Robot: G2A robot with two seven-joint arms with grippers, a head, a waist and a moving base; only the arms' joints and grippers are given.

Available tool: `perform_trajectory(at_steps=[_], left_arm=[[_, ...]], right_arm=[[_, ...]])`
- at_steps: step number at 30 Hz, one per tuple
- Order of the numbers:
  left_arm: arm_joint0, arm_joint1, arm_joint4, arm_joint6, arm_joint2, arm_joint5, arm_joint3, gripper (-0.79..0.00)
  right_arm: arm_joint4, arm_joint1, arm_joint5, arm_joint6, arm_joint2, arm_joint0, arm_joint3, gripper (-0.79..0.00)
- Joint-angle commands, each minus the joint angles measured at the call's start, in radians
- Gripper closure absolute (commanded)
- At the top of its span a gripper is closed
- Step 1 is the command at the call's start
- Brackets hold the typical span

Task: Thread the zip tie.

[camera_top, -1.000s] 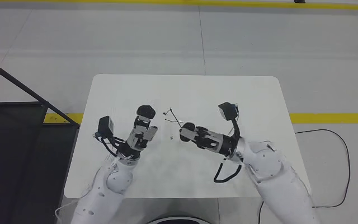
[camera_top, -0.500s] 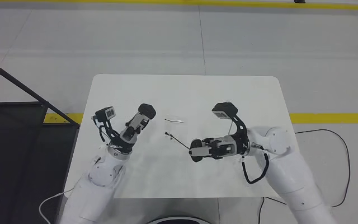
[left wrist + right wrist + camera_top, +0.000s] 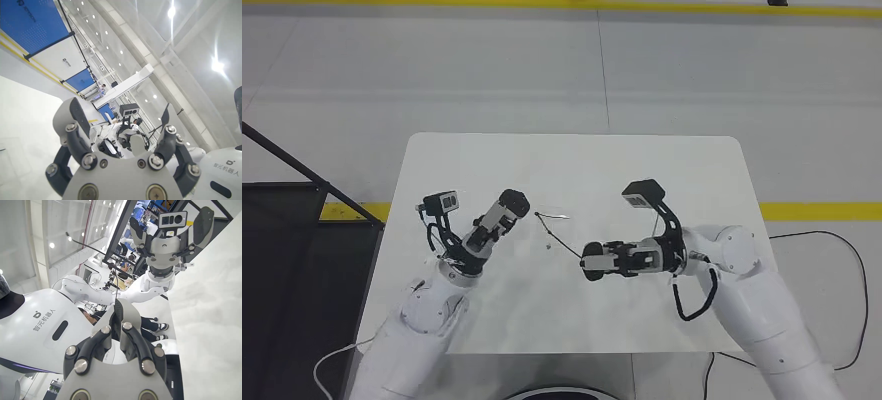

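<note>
- The left tool (image 3: 514, 203) is hovering over the left half of the white bench (image 3: 672, 165). Its fingers (image 3: 79, 117) are spreading wide apart and gripping nothing.
- A thin dark sliver (image 3: 554, 213) is lying flat on the bench just beside the left tool's tip. It is too small to tell what it is.
- The zip tie (image 3: 562, 238), a slim black strap, is slanting over the middle of the bench between the two tools. Its free end is pointing toward the left tool and staying apart from it. In the right wrist view it is rising straight out of the pads, then curving over to one side.
- The right tool (image 3: 588, 262) is pinching the zip tie's lower end, with its pads pressing fully together on the strap.
</note>
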Motion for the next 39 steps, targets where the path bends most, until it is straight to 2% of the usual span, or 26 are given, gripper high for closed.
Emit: perform_trajectory(at_steps=[1, 8, 10, 13, 15, 16, 18, 23, 26, 29, 32, 39], left_arm=[[-0.008, 0.003, -0.097, -0.082, 0.008, 0.030, -0.001, -0.785], [-0.048, 0.014, -0.417, -0.386, 0.018, 0.139, 0.035, -0.770], [-0.063, 0.015, -0.496, -0.462, 0.022, 0.173, 0.054, -0.656], [-0.085, 0.015, -0.588, -0.562, 0.029, 0.221, 0.081, -0.526], [-0.098, 0.014, -0.635, -0.617, 0.034, 0.246, 0.097, -0.465], [-0.104, 0.013, -0.651, -0.640, 0.034, 0.254, 0.105, -0.465], [-0.112, 0.012, -0.675, -0.677, 0.036, 0.267, 0.116, -0.465], [-0.118, 0.011, -0.740, -0.769, 0.034, 0.303, 0.130, -0.523], [-0.121, 0.011, -0.756, -0.803, 0.030, 0.312, 0.139, -0.511], [-0.122, 0.009, -0.769, -0.823, 0.030, 0.316, 0.142, -0.483], [-0.122, 0.007, -0.779, -0.833, 0.028, 0.319, 0.143, -0.403], [-0.120, 0.004, -0.814, -0.861, 0.022, 0.331, 0.143, -0.345]], right_arm=[[0.046, -0.005, 0.006, 0.041, -0.015, 0.022, 0.020, 0.000], [0.189, -0.032, 0.072, 0.108, -0.080, 0.110, 0.104, 0.000], [0.210, -0.040, 0.077, 0.113, -0.095, 0.128, 0.123, 0.000], [0.222, -0.051, 0.082, 0.117, -0.111, 0.148, 0.146, 0.000], [0.227, -0.059, 0.090, 0.125, -0.123, 0.160, 0.167, 0.000], [0.227, -0.062, 0.091, 0.126, -0.128, 0.166, 0.178, 0.000], [0.223, -0.070, 0.095, 0.131, -0.143, 0.177, 0.199, 0.000], [0.210, -0.085, 0.100, 0.135, -0.162, 0.189, 0.230, 0.000], [0.210, -0.090, 0.103, 0.139, -0.161, 0.191, 0.241, 0.000], [0.214, -0.095, 0.107, 0.143, -0.156, 0.191, 0.247, 0.000], [0.215, -0.099, 0.108, 0.144, -0.148, 0.189, 0.254, 0.000], [0.211, -0.110, 0.110, 0.146, -0.138, 0.189, 0.273, 0.000]])
